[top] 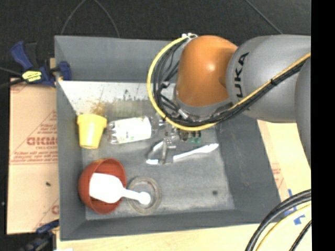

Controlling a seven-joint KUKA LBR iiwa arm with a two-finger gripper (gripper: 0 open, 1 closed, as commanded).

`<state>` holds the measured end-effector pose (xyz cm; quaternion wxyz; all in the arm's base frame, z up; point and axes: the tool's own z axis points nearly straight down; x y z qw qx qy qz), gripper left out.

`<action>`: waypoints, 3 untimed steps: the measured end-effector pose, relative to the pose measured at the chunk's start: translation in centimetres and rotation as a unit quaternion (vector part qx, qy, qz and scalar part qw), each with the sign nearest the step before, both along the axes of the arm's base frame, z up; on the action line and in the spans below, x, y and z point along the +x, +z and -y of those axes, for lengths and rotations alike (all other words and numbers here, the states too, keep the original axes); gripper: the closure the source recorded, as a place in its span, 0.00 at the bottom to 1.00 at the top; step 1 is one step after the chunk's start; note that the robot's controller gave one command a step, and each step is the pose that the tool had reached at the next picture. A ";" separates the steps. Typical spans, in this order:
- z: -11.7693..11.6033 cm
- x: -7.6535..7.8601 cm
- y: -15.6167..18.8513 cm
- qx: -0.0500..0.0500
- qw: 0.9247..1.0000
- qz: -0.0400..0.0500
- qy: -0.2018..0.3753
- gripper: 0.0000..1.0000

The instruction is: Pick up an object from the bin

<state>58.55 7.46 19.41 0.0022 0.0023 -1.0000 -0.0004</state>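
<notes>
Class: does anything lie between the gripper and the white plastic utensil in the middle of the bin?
Nothing visible does. The gripper sits right at the left end of the white plastic utensil. The nearest other thing, a clear bottle, lies beside the gripper toward the yellow cup, not between them.

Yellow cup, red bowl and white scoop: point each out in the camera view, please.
yellow cup [91, 132], camera view, on its outer side.
red bowl [104, 167], camera view, on its inner wall above the scoop.
white scoop [106, 188], camera view, on its broad head.
</notes>
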 end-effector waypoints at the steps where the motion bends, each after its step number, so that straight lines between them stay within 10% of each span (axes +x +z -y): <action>1: 0.0 0.2 0.4 0.000 1.000 0.004 -0.001 0.00; 2: 7.7 3.6 -12.6 -0.001 1.000 -0.002 0.000 0.00; 3: 7.4 3.1 -12.3 -0.001 0.999 0.005 0.037 0.00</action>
